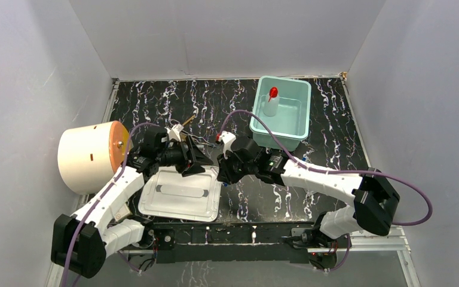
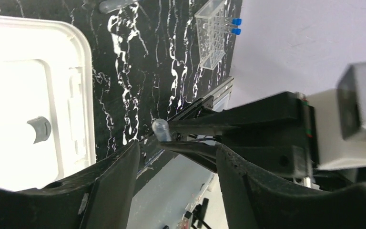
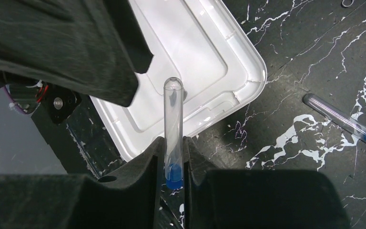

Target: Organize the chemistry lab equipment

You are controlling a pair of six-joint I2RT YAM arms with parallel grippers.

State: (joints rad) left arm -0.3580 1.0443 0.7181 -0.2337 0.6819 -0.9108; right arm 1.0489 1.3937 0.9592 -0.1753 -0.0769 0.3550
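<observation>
Standing in green tub (image 1: 275,139), red-capped bottle (image 1: 271,103), right gripper (image 3: 173,145) pinching clear tube (image 3: 173,124), round end toward open left gripper (image 2: 176,148).

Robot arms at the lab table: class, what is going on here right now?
The right arm's fingers pinch a clear tube by its blue-capped end, its round tip pointing between the left arm's fingers, which stand open either side without gripping it. It looks like a handover. A second tube lies on the table, two more sit in the rack, and the squeeze bottle stands in the green bin.
</observation>
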